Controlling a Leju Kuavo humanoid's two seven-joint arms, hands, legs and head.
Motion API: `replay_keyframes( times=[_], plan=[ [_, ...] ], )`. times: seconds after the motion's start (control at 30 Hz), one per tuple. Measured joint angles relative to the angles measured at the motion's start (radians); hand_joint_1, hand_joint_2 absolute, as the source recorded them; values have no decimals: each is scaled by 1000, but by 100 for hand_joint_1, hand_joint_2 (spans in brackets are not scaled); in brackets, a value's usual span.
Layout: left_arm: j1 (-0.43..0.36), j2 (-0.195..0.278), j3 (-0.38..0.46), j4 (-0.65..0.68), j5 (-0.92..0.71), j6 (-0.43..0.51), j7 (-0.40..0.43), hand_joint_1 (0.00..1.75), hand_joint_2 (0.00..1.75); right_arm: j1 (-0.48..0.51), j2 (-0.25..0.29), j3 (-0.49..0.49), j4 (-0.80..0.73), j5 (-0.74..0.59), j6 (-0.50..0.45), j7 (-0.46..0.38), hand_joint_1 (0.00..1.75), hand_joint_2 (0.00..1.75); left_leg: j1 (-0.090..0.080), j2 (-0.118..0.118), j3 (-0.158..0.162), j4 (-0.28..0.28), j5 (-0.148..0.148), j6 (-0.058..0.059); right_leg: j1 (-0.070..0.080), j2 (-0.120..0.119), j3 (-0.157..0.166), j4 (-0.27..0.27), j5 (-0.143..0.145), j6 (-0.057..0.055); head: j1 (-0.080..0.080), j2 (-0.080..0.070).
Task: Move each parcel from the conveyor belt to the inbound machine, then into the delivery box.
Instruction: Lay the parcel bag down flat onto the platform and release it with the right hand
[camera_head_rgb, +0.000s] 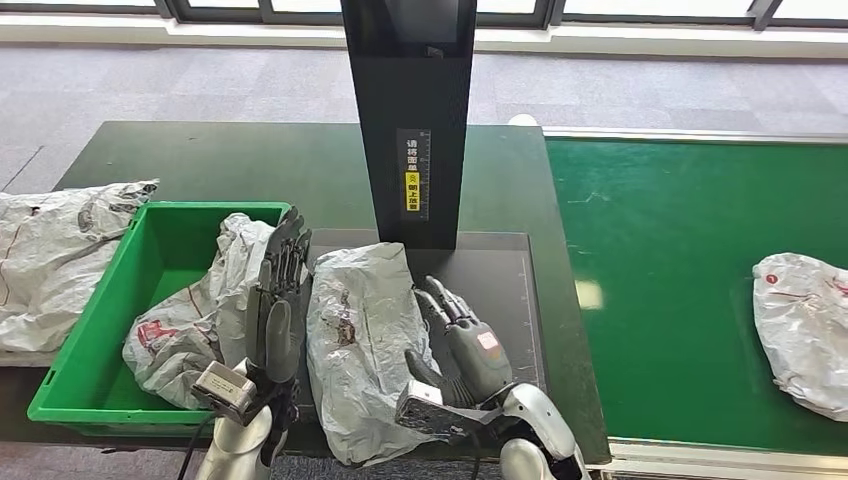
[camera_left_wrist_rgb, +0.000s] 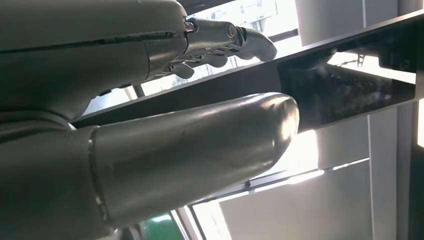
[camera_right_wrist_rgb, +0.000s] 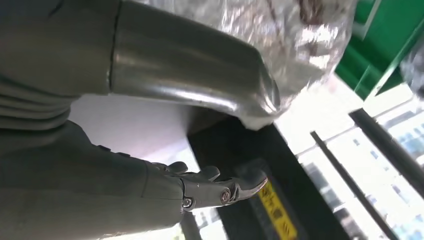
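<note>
Head view: conveyor belt (camera_head_rgb: 690, 250) far right carries one parcel (camera_head_rgb: 805, 340); green delivery box (camera_head_rgb: 150, 290) left holds another (crumpled); a grey parcel (camera_head_rgb: 365, 340) lies on the inbound machine (camera_head_rgb: 500, 290) between left hand (camera_head_rgb: 280, 300) and right hand (camera_head_rgb: 460, 340), both spread wide, empty.

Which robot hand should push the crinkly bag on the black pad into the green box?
Probably the right hand. It sits beside the parcel on the side away from the green box, so it can sweep it over. The left hand stands between them.

Parcel-sorting station: conveyor belt (camera_head_rgb: 680, 260), scanner column (camera_head_rgb: 412, 120).
</note>
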Motion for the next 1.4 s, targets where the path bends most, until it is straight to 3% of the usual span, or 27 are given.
replay_keyframes(
  times=[0.23,0.33,0.47,0.6,0.73,0.93,1.17,1.4],
  plan=[
    [35,-8,0,-9,0,-4,-3,0,0,34,-4,-79,-147,-68,-67,-59,0,0,0,0,0,0,0,0,0,0,0,0,0,0,0,0],
    [35,-9,0,-8,-20,-1,1,0,0,63,-6,-89,-214,-105,-128,-142,0,0,0,0,0,0,0,0,0,0,0,0,0,0,0,0],
    [28,-10,-3,6,-133,81,28,0,0,117,-11,-91,-328,-159,-171,-240,0,175,0,0,0,0,0,0,0,0,-1,0,0,0,0,0],
    [22,-14,-13,23,-285,202,58,0,175,149,-16,-91,-393,-200,-181,-286,0,175,0,1,0,0,0,0,0,1,-1,0,0,0,0,0],
    [18,-8,-56,54,-644,371,183,0,175,172,-32,-91,-443,-290,-184,-340,0,175,0,1,0,0,-1,0,0,0,0,0,0,0,0,0],
    [18,20,-106,138,-992,342,380,0,175,184,-76,-91,-491,-380,-194,-347,0,175,-1,1,0,0,-1,0,-1,2,0,0,0,0,0,0],
    [38,75,-114,253,-1095,192,492,0,175,170,-121,-91,-505,-427,-205,-347,0,175,0,2,0,0,-1,0,0,2,-1,0,0,0,0,0],
    [49,117,-114,305,-1099,165,509,0,175,161,-142,-91,-505,-443,-216,-347,0,175,0,1,1,0,-1,0,0,2,1,0,-1,1,0,0]
  ],
)
